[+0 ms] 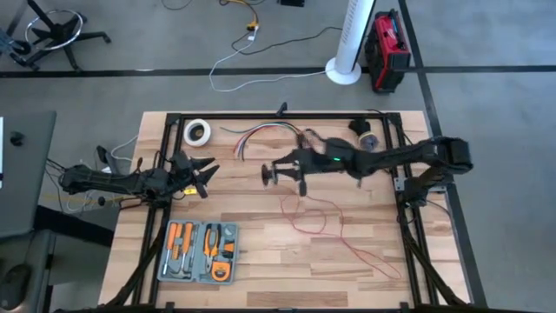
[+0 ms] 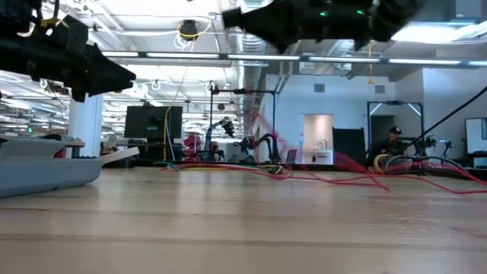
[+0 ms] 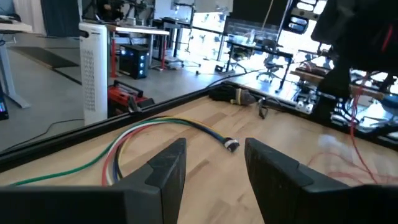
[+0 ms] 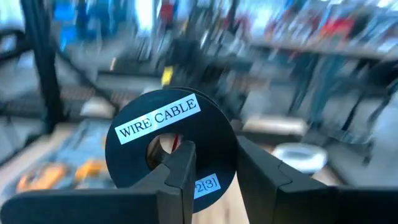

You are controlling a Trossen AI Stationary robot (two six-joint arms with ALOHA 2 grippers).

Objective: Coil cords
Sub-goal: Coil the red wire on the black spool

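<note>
While the red wire (image 1: 323, 228) is lying in loose loops across the middle of the counter (image 1: 261, 261), the right gripper (image 1: 271, 174) is grasping a black spool (image 4: 171, 149) labelled "WIRE CABLE" above the wood, one finger seemingly through its centre hole. Holding it raised is probably giving the wire something to wind onto. Near the tape roll (image 1: 197, 132), the left gripper (image 1: 206, 176) is waiting, released, jaws apart, holding nothing.

Red wire (image 1: 326, 228) loose beside tool tray (image 1: 200, 253).
</note>
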